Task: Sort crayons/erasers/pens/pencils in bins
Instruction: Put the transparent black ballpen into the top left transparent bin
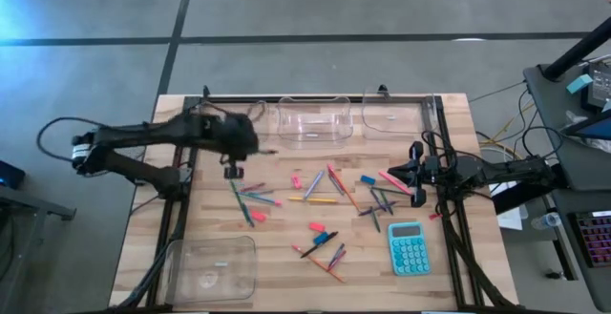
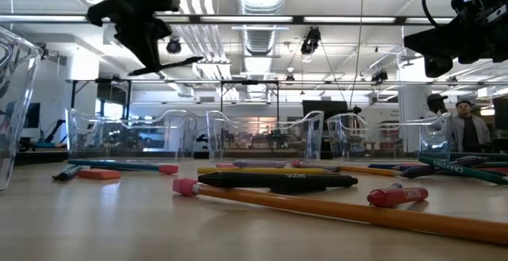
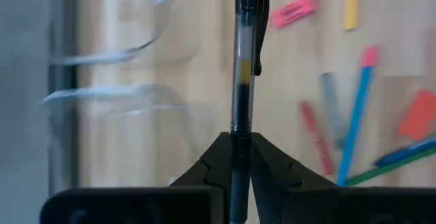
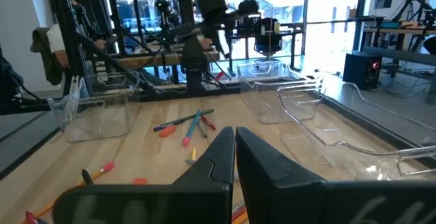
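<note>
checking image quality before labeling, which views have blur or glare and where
Left wrist view: the pen in the left tool is sharp, while the clear bin beside it is smeared and the pink eraser soft. Low view: bright ceiling lights wash out the top, and the near pencil is slightly soft. High view: blue glare in the floor's corner.
</note>
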`<state>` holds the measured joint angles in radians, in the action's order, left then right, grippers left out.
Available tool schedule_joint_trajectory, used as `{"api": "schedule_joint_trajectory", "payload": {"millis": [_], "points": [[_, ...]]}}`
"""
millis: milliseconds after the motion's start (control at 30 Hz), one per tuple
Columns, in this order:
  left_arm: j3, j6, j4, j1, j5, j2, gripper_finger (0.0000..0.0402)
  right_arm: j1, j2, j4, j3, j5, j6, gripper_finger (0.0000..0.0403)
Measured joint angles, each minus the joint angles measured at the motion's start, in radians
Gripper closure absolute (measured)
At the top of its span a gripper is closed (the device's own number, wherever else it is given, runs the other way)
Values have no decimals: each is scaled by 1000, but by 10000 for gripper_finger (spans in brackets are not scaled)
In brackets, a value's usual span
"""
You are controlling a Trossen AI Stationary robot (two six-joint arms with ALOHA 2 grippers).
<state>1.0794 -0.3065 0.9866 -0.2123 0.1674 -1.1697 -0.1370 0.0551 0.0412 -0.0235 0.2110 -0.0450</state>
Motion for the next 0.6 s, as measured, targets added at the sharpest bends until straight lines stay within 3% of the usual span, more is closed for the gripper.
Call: {"api": "schedule_joint_trajectory", "payload": {"millis": [200, 600], "points": [[1, -93, 10, -164, 6, -2, 385, 0, 0, 1, 0, 0, 0, 394], [1, -199, 10, -416, -2, -163, 385, 0, 0, 1, 0, 0, 0, 394]]}}
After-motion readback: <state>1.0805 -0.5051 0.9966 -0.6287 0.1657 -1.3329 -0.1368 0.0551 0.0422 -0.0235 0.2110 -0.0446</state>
